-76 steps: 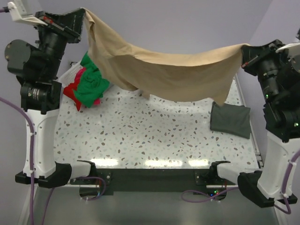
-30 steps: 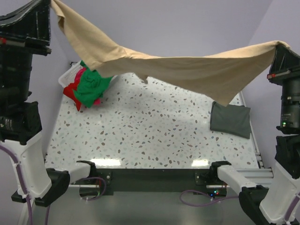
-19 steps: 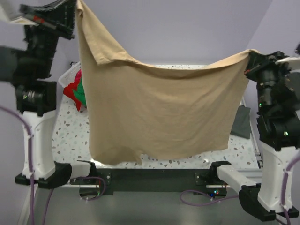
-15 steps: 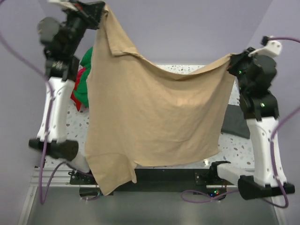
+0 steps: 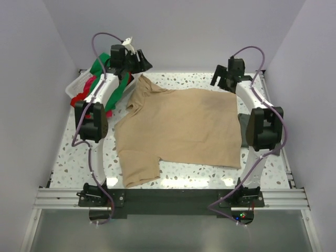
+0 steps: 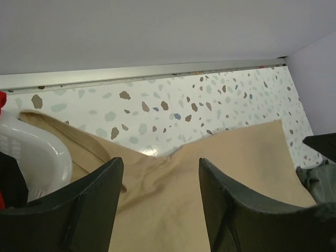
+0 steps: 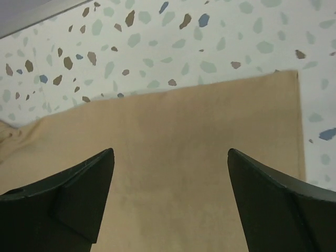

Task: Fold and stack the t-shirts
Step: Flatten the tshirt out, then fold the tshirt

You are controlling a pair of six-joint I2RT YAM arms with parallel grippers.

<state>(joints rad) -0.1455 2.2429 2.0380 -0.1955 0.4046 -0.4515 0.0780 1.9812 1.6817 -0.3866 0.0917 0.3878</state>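
Tan t-shirt [image 5: 181, 126] lies spread flat across the middle of the table [image 5: 79, 157], collar at the far left, one sleeve toward the near edge. Left claw [image 6: 160, 173] hangs open over the collar end, and right claw [image 7: 170, 157] hangs open over the far-right corner, neither gripping anything. Green t-shirt [image 5: 98, 68] and red t-shirt [image 5: 81, 97] sit bunched at the white basket [image 5: 75, 87], far left.

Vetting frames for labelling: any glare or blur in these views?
Top view: sharp, glare streaks on the table near its front edge. Left wrist: small glint beside the tan shirt, fingers dark and featureless. Right wrist: evenly lit, shirt crisp, fingers slightly soft.
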